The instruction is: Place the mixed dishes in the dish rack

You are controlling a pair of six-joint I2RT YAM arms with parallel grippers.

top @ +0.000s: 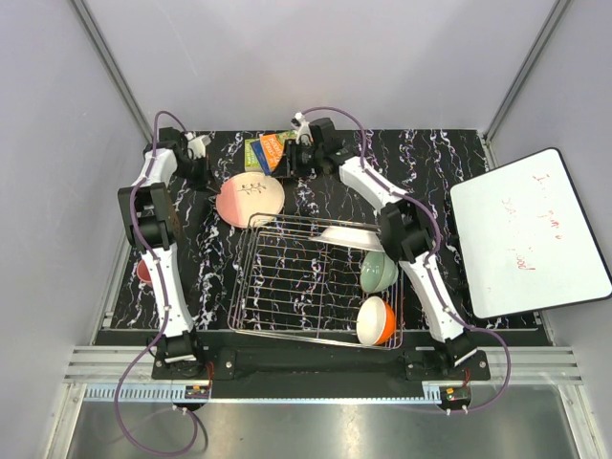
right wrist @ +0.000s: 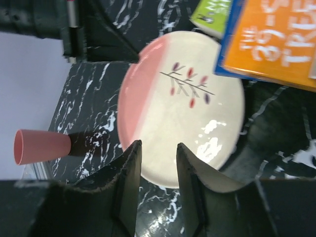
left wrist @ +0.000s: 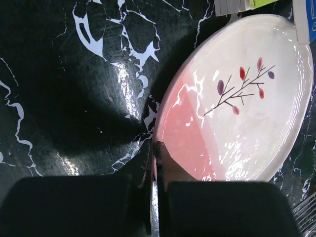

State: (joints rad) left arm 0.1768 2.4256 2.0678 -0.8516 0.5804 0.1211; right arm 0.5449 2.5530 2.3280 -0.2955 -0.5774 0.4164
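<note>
While books crowd the pink-and-cream plate, left gripper pinches its rim; right gripper half-open.

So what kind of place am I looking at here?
Likely a robot lab test cell, not a kitchen: plain panel walls enclose a marble-patterned table, the left arm and right arm are bolted at its near edge, and a scribbled whiteboard lies alongside.

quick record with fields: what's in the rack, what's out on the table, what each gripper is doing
in rack: white plate, green bowl, orange bowl
on table: pink-and-cream plate, next to books
left gripper: shut on the plate's pink rim
right gripper: open, by the plate's cream side
</note>
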